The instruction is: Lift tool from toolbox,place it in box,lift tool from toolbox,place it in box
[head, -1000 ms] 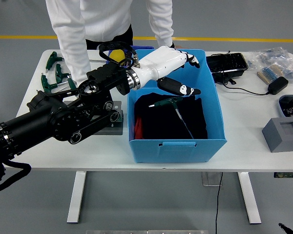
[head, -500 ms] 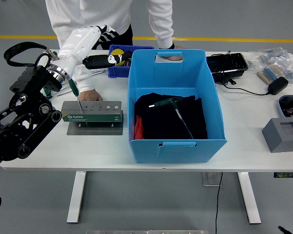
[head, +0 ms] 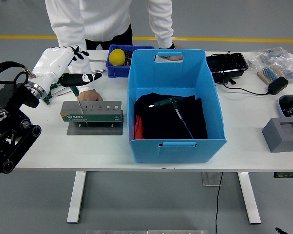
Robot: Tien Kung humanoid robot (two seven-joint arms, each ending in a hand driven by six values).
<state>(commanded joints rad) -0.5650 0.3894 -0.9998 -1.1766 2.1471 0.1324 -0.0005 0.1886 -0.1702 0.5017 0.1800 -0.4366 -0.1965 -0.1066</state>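
A: Left hand (head: 63, 66) is seen near the table's (head: 49, 146) left edge, fingers loosely extended, nothing gripped. Open tabletop is left in front.

B: Toolbox (head: 91, 111) is set just below it, one tool (head: 78, 97) upright inside. Another tool (head: 175, 108) is laid on dark cloth in the box (head: 176, 105).

A: A person's hand (head: 90, 94) is rested behind the toolbox.

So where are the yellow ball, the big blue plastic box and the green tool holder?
yellow ball (head: 117, 56), head view, its top.
big blue plastic box (head: 216, 105), head view, right wall.
green tool holder (head: 91, 117), head view, front face.
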